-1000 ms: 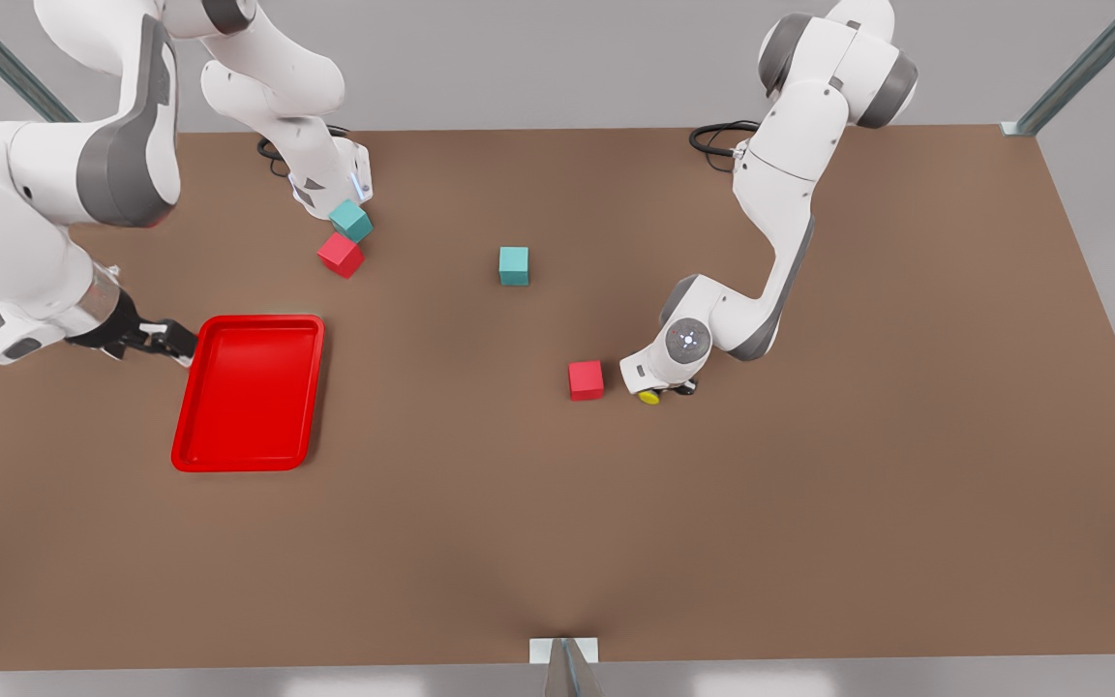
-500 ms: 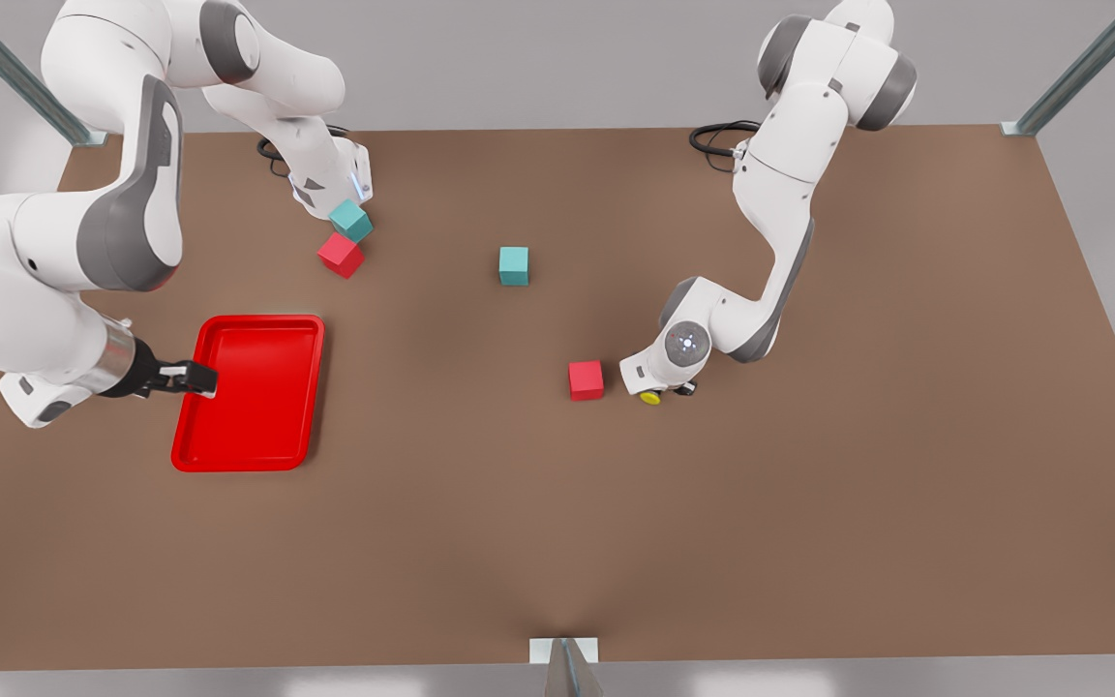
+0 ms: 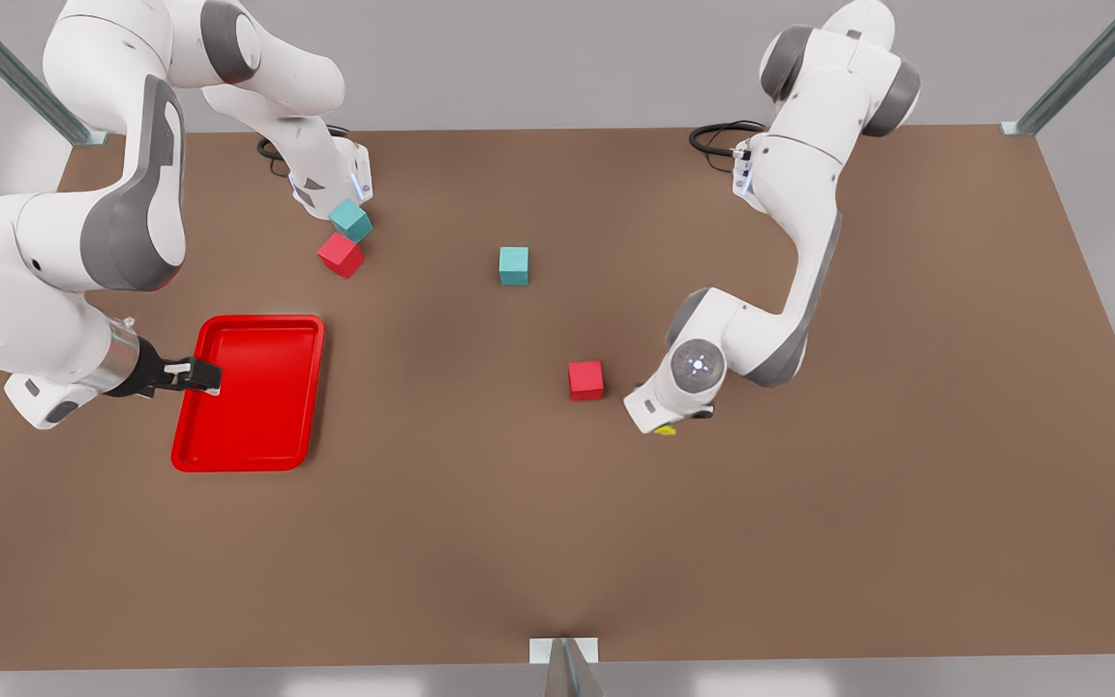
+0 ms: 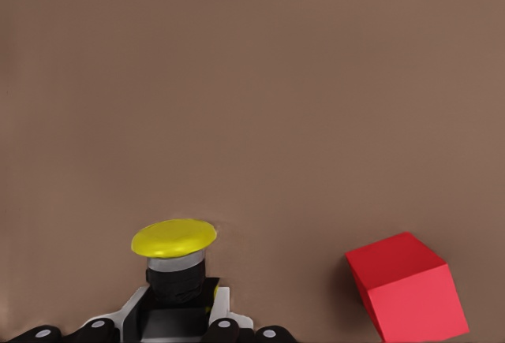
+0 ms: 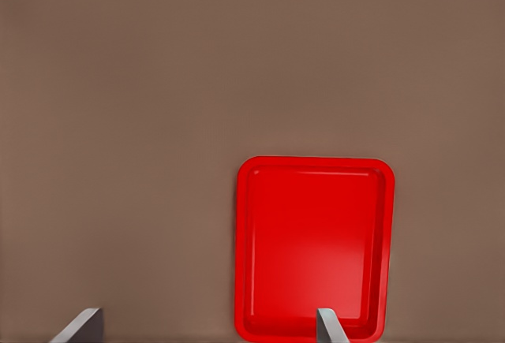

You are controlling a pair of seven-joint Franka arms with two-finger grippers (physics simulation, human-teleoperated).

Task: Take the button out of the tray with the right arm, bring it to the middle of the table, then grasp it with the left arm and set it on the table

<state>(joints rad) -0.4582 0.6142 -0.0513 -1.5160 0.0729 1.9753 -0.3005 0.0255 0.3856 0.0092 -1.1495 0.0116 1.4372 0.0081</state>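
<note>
Tray (image 3: 248,392) emptied; left gripper (image 4: 177,323) clamps button (image 4: 173,250) low over mid-desk (image 3: 557,542), placing remains; right gripper (image 3: 201,376), fingers spread, waits above tray.

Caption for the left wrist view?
Left gripper holds the button over the table, beside a red cube.

I see the tray (image 3: 248,392) lower left of the front view; the button (image 3: 664,430) sits right of centre, just right of a cube (image 3: 586,379); three cubes sit farther back.
</note>
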